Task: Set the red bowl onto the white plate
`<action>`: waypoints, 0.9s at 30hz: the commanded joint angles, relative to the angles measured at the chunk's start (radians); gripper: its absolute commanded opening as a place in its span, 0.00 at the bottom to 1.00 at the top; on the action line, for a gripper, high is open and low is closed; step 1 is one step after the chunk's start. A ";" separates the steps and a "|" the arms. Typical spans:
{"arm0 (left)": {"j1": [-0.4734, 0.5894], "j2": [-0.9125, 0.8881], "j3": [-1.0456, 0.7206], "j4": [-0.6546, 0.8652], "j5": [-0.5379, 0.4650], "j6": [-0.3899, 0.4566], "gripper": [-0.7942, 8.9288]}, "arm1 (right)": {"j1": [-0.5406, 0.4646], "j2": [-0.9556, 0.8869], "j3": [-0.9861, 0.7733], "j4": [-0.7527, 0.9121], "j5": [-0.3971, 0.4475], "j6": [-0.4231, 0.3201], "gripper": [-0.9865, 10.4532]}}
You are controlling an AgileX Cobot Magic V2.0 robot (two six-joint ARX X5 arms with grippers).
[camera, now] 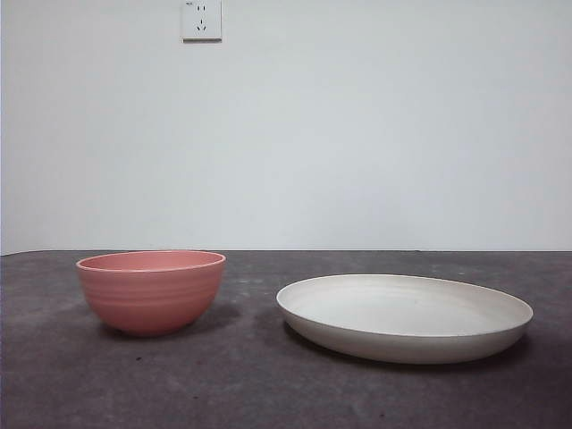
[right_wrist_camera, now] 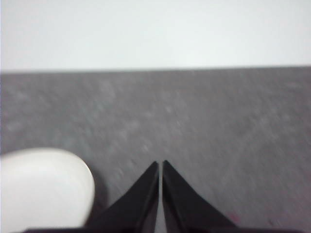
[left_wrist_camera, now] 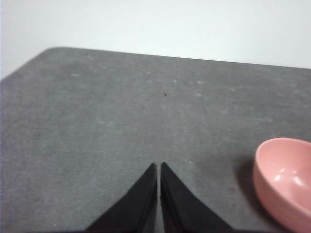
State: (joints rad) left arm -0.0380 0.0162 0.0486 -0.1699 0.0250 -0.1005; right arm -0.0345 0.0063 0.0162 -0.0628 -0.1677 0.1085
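Salmon-pink and matte, the red bowl (camera: 151, 291) stands upright on the dark grey table (camera: 241, 384), mouth facing straight up, faint ridges running level around its sides. Being round, it has no long axis I can name. On my front view it sits toward the left, and the white plate (camera: 404, 316) lies flat to its right, near but apart, with a strip of bare tabletop between them. The plate is wider and much shallower, its sloping rim raised all round.

Neither arm shows on the front view. On the left wrist view, the left gripper (left_wrist_camera: 159, 164) has its jaws pressed together, tips almost meeting, above bare table; the bowl (left_wrist_camera: 284, 182) is off to one side, not touched. On the right wrist view, the right gripper (right_wrist_camera: 160, 162) is likewise closed on nothing, with the plate's edge (right_wrist_camera: 43, 189) just beside it, blurred.

Behind the table is a plain white wall carrying a white power socket (camera: 201, 20); I can read no writing on it, nor any label on bowl or plate.
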 commanded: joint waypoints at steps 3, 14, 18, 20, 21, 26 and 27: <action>-0.004 0.064 0.133 0.004 -0.002 -0.113 0.09 | -0.001 -0.002 0.041 0.007 -0.014 0.173 0.09; -0.006 0.403 0.580 -0.181 0.101 -0.129 0.09 | -0.001 0.077 0.341 -0.206 -0.045 0.380 0.09; -0.009 0.518 0.736 -0.264 0.227 -0.129 0.09 | -0.001 0.180 0.494 -0.313 -0.150 0.372 0.09; -0.009 0.566 0.806 -0.308 0.287 -0.129 0.09 | -0.001 0.242 0.575 -0.372 -0.227 0.347 0.09; -0.009 0.586 0.835 -0.328 0.309 -0.129 0.09 | -0.001 0.270 0.611 -0.399 -0.259 0.336 0.09; -0.018 0.676 0.981 -0.468 0.415 -0.096 0.09 | -0.001 0.427 0.796 -0.561 -0.383 0.242 0.09; -0.024 0.690 1.002 -0.488 0.423 -0.087 0.09 | 0.000 0.453 0.825 -0.585 -0.400 0.226 0.09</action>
State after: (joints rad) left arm -0.0574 0.6937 1.0138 -0.6495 0.4343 -0.2176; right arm -0.0345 0.4389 0.8108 -0.6388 -0.5541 0.3889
